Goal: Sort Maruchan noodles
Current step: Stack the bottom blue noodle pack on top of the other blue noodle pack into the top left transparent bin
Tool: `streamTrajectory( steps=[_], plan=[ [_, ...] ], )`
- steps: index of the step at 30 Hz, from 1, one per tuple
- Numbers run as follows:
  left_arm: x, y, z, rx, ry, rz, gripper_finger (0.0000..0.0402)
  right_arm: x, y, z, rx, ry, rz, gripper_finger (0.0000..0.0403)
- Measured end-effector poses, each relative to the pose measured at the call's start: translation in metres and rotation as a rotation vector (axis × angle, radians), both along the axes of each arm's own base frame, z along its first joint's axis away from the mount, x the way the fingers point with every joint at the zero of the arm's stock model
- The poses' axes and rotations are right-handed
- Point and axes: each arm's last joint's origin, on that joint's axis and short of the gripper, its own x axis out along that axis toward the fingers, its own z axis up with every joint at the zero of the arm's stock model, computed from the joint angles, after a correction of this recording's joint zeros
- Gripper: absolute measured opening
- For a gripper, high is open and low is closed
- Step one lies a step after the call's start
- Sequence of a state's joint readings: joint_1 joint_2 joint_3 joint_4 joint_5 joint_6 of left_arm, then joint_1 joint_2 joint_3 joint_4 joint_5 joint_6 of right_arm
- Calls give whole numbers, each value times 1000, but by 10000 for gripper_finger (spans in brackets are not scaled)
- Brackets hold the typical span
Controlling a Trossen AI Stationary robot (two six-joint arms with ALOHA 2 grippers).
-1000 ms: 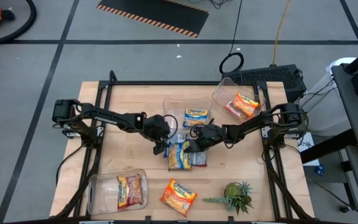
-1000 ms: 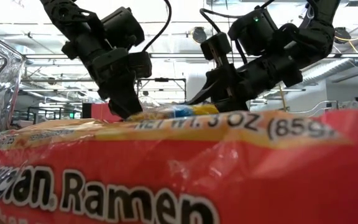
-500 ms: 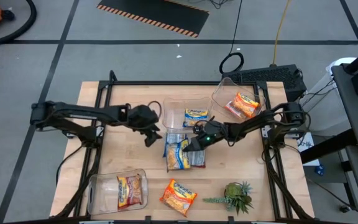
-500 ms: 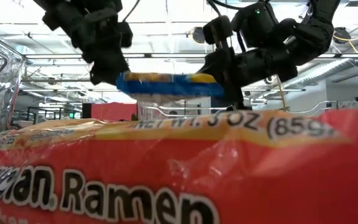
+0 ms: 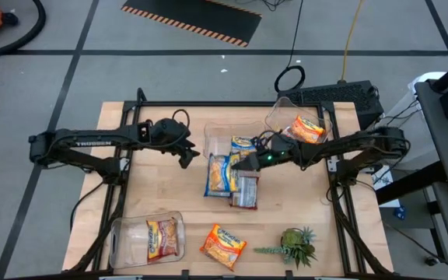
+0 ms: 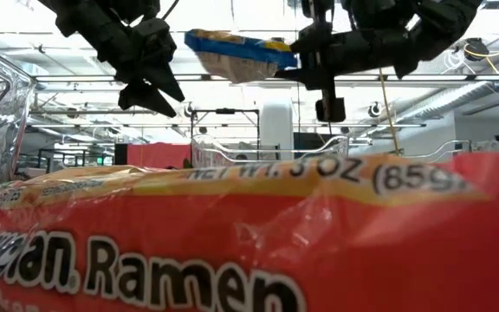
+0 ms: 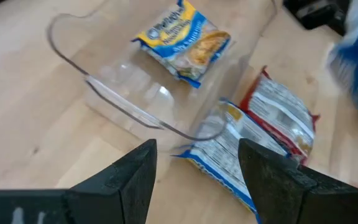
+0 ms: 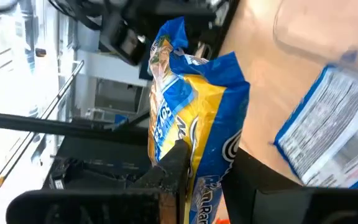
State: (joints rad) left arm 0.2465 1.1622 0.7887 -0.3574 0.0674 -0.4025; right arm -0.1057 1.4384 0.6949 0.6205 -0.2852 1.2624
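Two tools over my pale wooden worktop (image 5: 154,194): the right tool (image 5: 249,161) pinches a glossy blue-and-yellow packet (image 6: 241,52) by one end, lifted above the clear rounded middle bin (image 5: 218,137), where another blue-and-yellow packet (image 5: 244,144) lies. My left tool (image 5: 187,155) hangs spread and empty beside that bin. Two flat packets (image 5: 218,175) lie face down below it; an orange one (image 5: 222,243) sits near the front edge.

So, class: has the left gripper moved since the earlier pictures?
Yes. The left gripper has pulled back from the packets at table centre toward the table's left edge.
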Motion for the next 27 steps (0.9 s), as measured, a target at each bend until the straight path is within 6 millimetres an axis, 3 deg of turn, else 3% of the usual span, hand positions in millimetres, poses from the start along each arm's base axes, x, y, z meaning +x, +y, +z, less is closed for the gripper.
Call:
streamTrajectory(
  steps=[17,21,27],
  plan=[
    [-1,11,1,-39,-29,185,230,-61,-76,51,-116,-102,-111,59],
    [-2,11,1,-58,-36,246,230,-68,-93,60,-129,-116,-77,59],
    [-2,12,2,-60,-41,308,230,-67,-118,99,-236,-159,-10,58]
  ],
)
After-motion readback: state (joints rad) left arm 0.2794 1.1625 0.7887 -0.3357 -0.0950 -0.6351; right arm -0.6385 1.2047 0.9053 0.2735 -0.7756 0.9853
